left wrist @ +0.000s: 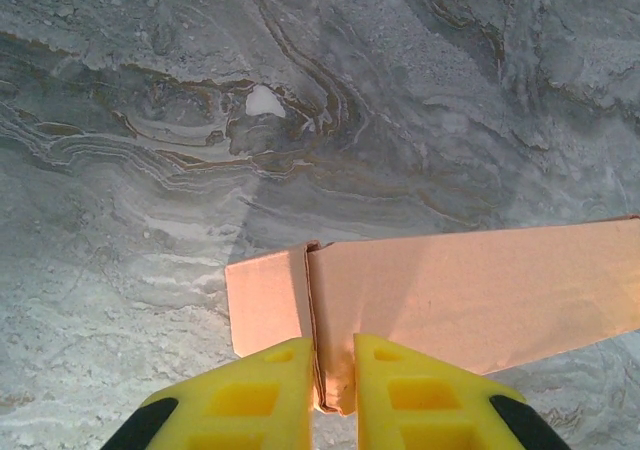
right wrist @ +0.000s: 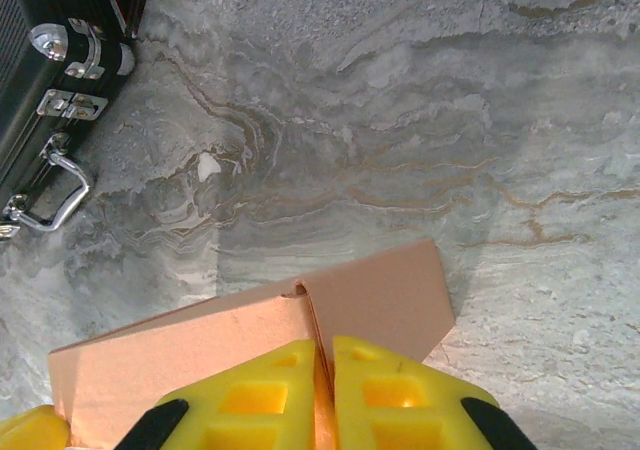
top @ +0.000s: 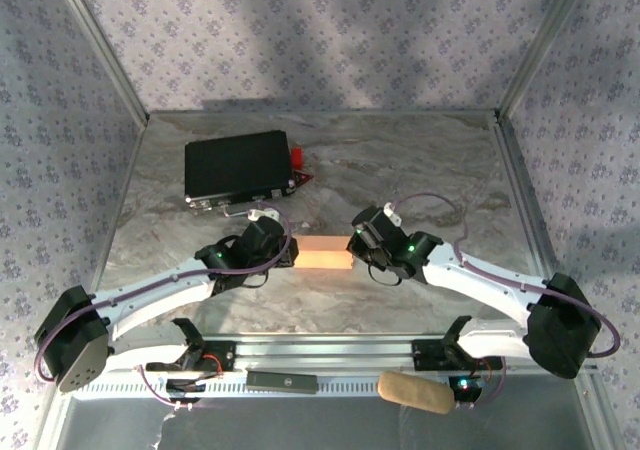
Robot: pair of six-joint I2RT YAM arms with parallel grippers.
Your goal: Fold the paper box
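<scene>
Left fingers (left wrist: 270,395): closing on the upright end seam of the paper box (left wrist: 470,290), a loose flap just to their left.
Right fingers (right wrist: 390,385): pinched on the opposite end seam.
Location: paper box lies on the desk (top: 420,170), stretched between both sets of fingers.
Handling: probably light, thin, easily crushed or creased.
Hold: edges beside the creases, with gentle pressure.

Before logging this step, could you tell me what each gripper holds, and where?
The paper box: left gripper is closing on its edge at the left end, right gripper pinches it at the right end.
</scene>
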